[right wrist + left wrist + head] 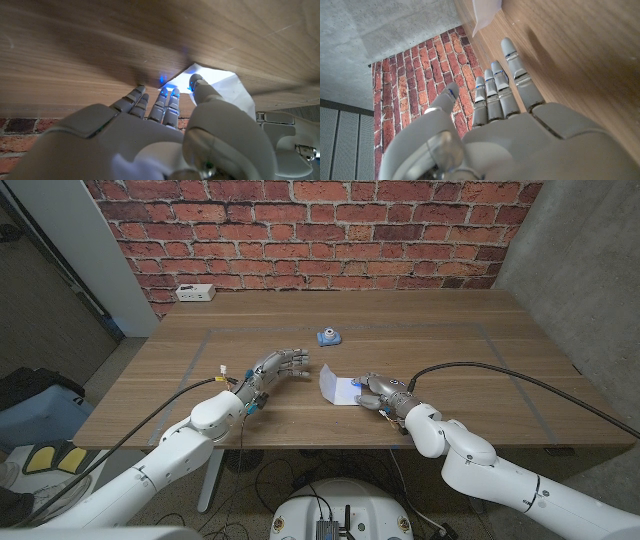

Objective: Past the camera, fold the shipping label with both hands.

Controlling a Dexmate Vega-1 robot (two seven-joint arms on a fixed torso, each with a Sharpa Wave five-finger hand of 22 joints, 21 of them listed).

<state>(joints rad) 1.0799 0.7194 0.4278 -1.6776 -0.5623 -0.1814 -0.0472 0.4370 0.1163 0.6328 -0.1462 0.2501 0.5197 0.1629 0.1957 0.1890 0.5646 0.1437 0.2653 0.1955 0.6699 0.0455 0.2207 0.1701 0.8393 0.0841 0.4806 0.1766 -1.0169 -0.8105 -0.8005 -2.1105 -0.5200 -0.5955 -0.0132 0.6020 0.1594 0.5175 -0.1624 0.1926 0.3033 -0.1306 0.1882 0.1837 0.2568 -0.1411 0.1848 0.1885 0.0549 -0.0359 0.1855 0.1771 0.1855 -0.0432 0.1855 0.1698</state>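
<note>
Your right hand [381,394] presses its fingers down on the white shipping label [337,388] mid-table, while your left hand [272,369] hovers open just beside it, fingers spread. Beyond sits a small blue camera [330,336]; white power strip [195,292] far back.

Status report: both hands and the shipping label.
Left hand open, off the label. Right hand pressing the shipping label, one edge lifted. Small blue camera beyond, clear.
</note>
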